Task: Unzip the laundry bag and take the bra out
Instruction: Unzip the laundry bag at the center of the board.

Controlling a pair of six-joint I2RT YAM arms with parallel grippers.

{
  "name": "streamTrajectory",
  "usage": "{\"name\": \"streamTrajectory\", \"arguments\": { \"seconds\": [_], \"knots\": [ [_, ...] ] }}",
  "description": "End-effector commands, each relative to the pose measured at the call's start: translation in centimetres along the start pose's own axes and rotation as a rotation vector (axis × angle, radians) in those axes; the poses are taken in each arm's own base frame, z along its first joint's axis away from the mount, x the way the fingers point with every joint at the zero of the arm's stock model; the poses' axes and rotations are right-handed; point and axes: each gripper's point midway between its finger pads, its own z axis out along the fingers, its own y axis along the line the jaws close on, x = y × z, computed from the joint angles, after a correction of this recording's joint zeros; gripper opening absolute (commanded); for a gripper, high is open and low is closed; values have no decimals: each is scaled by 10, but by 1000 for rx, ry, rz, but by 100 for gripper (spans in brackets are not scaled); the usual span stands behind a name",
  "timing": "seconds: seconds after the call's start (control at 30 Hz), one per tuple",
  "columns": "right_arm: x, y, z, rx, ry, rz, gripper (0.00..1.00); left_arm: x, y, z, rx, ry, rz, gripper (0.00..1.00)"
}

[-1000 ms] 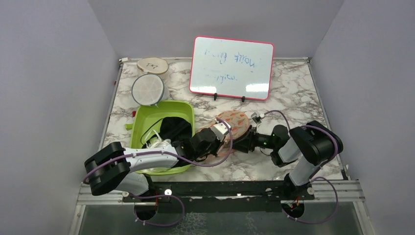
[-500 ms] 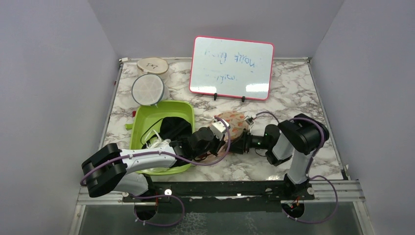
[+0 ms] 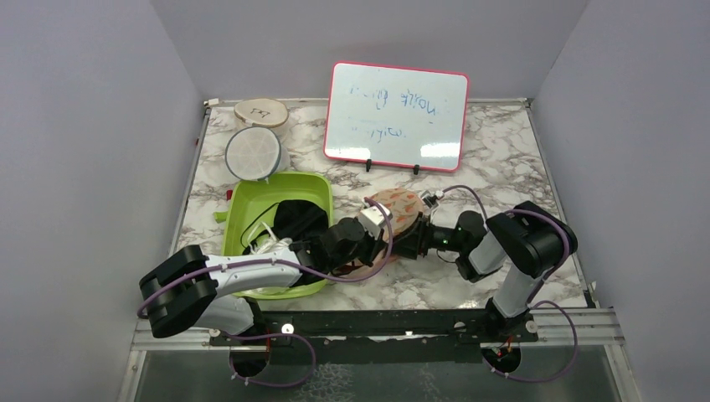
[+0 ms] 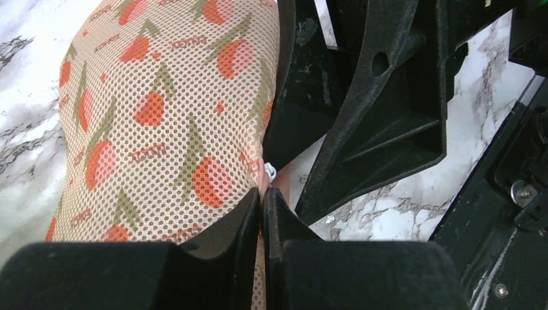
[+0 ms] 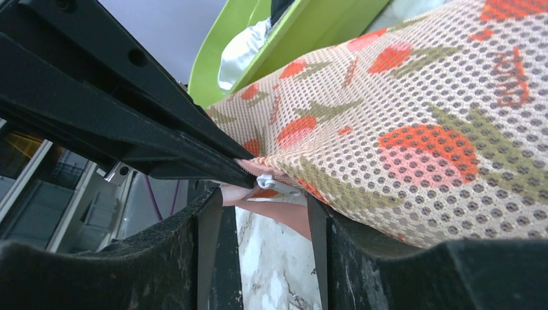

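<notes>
The laundry bag, peach mesh with orange and green leaf prints, lies mid-table in front of my two grippers. My left gripper is shut on the bag's near edge; in the left wrist view the gripper pinches the seam of the bag. My right gripper is open at the same edge. In the right wrist view the gripper has its fingers on either side of the small white zipper pull, without closing on it. The pull also shows in the left wrist view. The bra is hidden.
A green tub with a black garment and white cloth stands left of the bag. Two round discs lie at the back left. A whiteboard stands at the back.
My right gripper has moved slightly at the bag's edge beside my left gripper. The bag has bunched up a little and looks shorter. The left gripper keeps its hold.
</notes>
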Motion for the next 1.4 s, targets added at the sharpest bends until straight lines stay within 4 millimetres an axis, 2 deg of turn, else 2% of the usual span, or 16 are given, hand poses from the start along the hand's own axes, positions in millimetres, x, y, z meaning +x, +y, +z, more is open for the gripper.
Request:
{"name": "streamTrajectory", "arguments": {
  "seconds": [0.0,0.1,0.23,0.4,0.67,1.03,1.37],
  "knots": [
    [-39,29,6,-115,-121,-264,51,-12,-13,-6,66,-53,-48,0],
    [-42,36,6,-143,-128,-286,51,-11,-13,-7,73,-58,-65,0],
    [-43,35,7,-140,-118,-294,50,-9,-15,-8,89,-59,-84,0],
    [-42,41,4,-153,-114,-312,39,-7,-13,-8,83,-56,-85,0],
    [-37,34,3,-118,-107,-294,22,-8,-12,-10,84,-63,-80,0],
    [-33,32,4,-114,-88,-246,6,-9,-9,-12,75,-70,-79,0],
    [-26,25,4,-67,-49,-240,7,-9,-9,-11,77,-69,-80,0]
  ]
}}
